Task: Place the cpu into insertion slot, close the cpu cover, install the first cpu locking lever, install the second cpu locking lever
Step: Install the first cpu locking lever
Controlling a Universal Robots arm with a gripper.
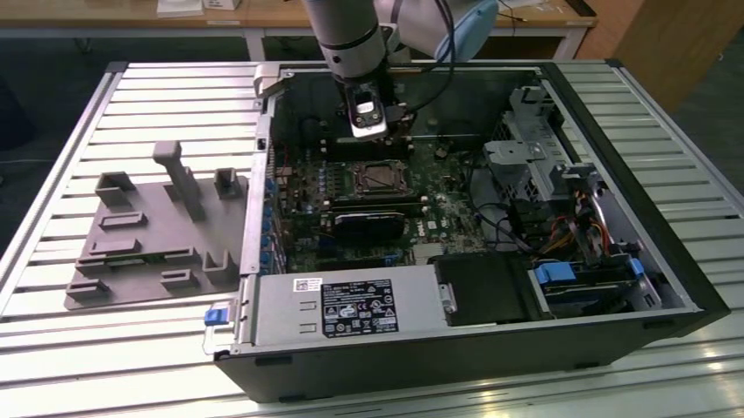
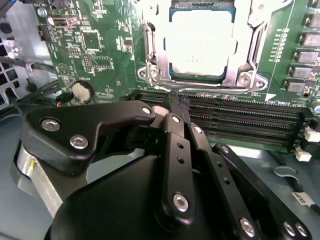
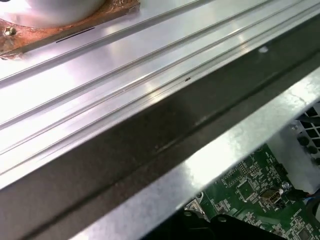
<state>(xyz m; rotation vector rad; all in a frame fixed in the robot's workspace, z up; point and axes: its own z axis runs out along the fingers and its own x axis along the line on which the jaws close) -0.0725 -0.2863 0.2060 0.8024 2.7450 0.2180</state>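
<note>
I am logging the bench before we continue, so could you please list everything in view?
table: one, silvery, slatted, under everything
computer case: one, black, open, on the table
fixture plate: one, grey, on the table, at the exterior view's left of the case
circuit board: one, green, inside the case
insertion slot: one, silvery-rimmed, on the board
cpu: one, pale silvery, in the slot
cpu cover: one, silvery frame, lying around the cpu
memory slots: several, black, beside the slot
black card: one, black, on the board
power supply: one, grey, in the case
gripper: one, black, shut, over the memory slots
arm: one, grey, reaching into the case
</note>
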